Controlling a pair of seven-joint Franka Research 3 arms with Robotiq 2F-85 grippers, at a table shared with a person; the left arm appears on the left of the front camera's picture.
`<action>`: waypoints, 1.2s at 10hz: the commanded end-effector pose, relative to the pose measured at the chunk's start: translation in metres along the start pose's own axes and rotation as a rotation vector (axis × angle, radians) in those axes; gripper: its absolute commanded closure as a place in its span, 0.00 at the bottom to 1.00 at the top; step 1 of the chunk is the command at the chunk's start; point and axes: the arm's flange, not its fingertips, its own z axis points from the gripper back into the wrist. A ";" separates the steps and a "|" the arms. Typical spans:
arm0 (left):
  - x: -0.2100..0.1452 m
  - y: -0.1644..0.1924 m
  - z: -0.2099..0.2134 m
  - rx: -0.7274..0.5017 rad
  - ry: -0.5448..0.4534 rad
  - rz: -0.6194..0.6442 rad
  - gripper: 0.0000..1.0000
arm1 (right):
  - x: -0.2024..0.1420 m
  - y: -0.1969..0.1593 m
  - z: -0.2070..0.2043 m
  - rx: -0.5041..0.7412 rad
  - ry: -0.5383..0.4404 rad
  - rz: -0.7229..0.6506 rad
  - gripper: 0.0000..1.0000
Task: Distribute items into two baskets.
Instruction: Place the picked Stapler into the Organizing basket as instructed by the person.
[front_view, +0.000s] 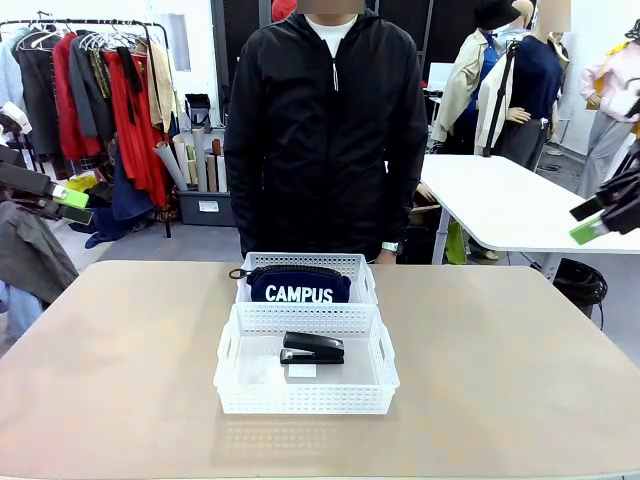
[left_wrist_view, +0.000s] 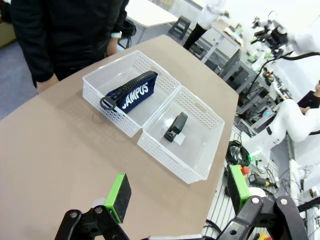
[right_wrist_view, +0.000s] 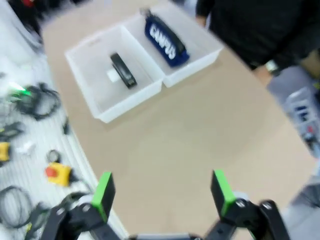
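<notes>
Two white lattice baskets stand end to end in the middle of the tan table. The far basket holds the navy "CAMPUS" pouch; the near basket holds the black stapler. The left wrist view shows the pouch and stapler, each in its own basket. In the right wrist view the pouch and stapler lie likewise. My left gripper hovers open at the left edge, my right gripper open at the right edge. Both grippers are empty, high above the table.
A person in a black jacket stands at the table's far side, hands down. A clothes rack and a white table stand behind. Cables and a yellow box with a red button lie beyond the table's edge.
</notes>
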 end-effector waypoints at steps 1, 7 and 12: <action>-0.001 -0.002 0.001 0.001 -0.001 -0.001 0.00 | -0.012 -0.030 0.021 0.116 -0.104 -0.026 0.00; -0.001 -0.002 0.001 0.001 -0.001 -0.001 0.00 | -0.056 -0.070 0.063 0.293 -0.265 -0.097 0.00; -0.001 -0.002 0.001 0.001 -0.001 -0.001 0.00 | -0.052 -0.060 0.055 0.229 -0.235 -0.134 0.00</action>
